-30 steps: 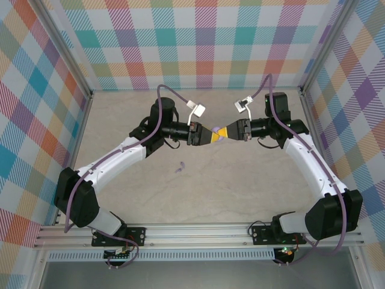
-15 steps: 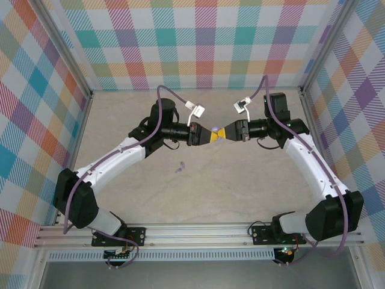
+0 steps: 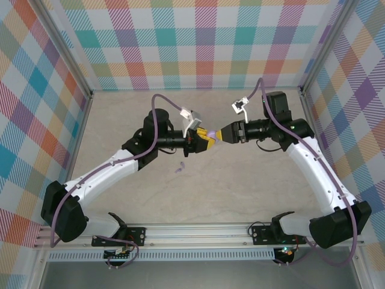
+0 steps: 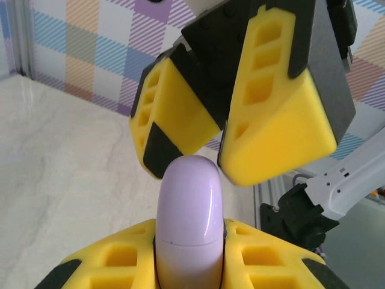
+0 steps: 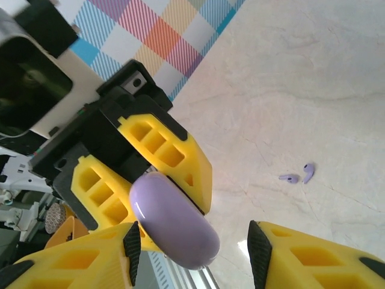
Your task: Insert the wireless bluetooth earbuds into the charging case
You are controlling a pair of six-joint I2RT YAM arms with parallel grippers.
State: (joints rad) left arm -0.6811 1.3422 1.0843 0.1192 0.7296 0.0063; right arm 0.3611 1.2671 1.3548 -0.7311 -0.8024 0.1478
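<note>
The charging case (image 4: 189, 211) is a glossy lilac capsule with rounded ends, its lid shut along a thin seam. It is pinched between the yellow fingers of the left pincer (image 3: 206, 135) and held in the air over the bench (image 3: 240, 180), its free end poking out of the grip. The 2 wireless bluetooth earbuds (image 5: 289, 177) are tiny stemmed pieces, both lilac-looking. They lie loose, just beside each other on the bench, well apart from the case.
</note>
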